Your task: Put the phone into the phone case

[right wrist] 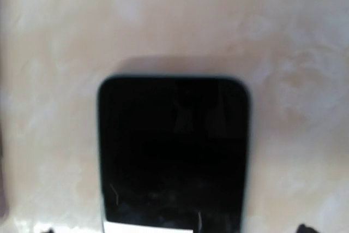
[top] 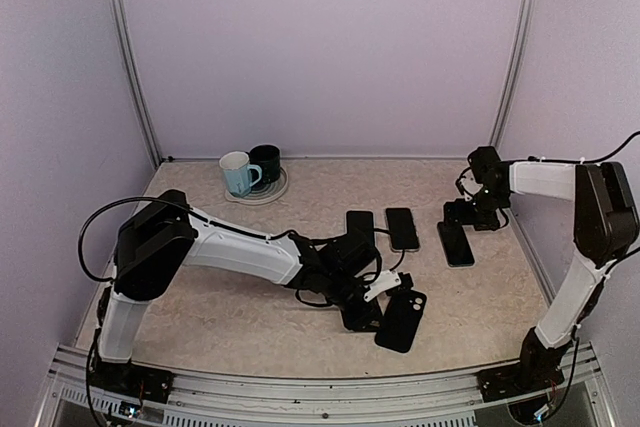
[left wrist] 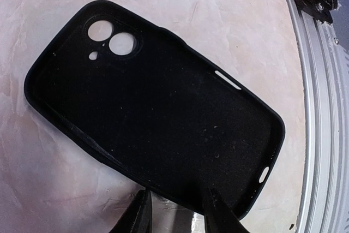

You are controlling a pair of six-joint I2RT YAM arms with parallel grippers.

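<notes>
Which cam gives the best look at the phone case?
Left wrist: the phone case fills the frame, inside up, camera cutouts and side slots sharp, left gripper at its near edge. Top external shows it small and dark beside that gripper. Right wrist shows none of it, only a phone.

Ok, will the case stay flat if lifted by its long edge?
Probably not: the case looks a thin, empty shell with rounded walls, so it may sag or twist. Likely light too. Its matte, dusty inside suggests fair grip for the left gripper at its edge.
</notes>
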